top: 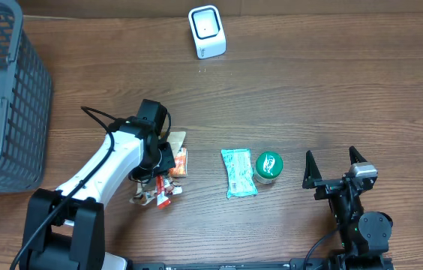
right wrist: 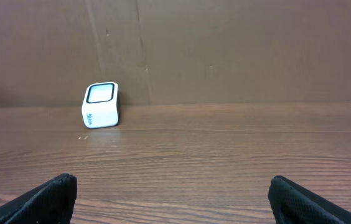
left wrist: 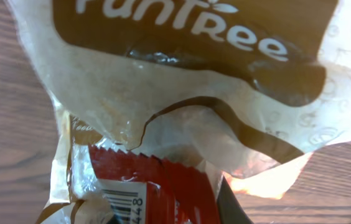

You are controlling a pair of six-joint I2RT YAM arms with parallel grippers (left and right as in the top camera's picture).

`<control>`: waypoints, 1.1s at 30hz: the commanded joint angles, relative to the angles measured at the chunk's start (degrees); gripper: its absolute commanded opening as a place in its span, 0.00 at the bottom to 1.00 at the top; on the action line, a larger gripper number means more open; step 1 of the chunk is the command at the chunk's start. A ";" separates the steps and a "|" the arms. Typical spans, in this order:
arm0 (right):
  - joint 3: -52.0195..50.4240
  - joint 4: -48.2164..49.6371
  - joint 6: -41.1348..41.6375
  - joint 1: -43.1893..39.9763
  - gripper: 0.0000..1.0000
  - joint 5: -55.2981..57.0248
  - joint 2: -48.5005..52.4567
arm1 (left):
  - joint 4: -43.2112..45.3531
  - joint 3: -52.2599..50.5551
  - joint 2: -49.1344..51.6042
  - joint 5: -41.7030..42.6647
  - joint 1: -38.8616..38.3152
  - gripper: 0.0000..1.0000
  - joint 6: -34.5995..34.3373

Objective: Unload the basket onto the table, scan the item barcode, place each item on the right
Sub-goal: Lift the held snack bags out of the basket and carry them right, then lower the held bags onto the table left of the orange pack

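Left fingers [top: 164,159]: drawn together on the thin wrapper of a snack packet [left wrist: 182,93], down over a small heap of packets at the left of the tabletop [top: 309,82].
Snack packet: brown and clear film printed "FunTree" in white; it fills the left wrist view, pressed close to the lens, with its lower edge loose and lit from behind.
Red packet [left wrist: 163,186]: tucked just under the FunTree wrapper, with a zigzag top edge.
Barcode [left wrist: 122,200]: a strip of black bars with digits on the red packet, partly cut off by the bottom of the frame.
Right fingers [right wrist: 51,199]: spread as wide as they go, empty, clear of everything, at the right near edge of the tabletop and facing the far side.
Scanner [top: 206,31]: a small white box with a dark-rimmed window, upright at the far edge, well apart from both arms.
Middle of tabletop: a teal packet [top: 238,172] lying flat, with a green-lidded jar [top: 268,166] touching its right side.
Basket [top: 1,90]: grey mesh, at the far left corner.
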 commanded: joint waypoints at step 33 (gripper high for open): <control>-0.61 0.15 -0.22 -0.11 1.00 0.50 -0.57 | 2.36 2.60 -8.79 8.11 2.97 0.04 3.82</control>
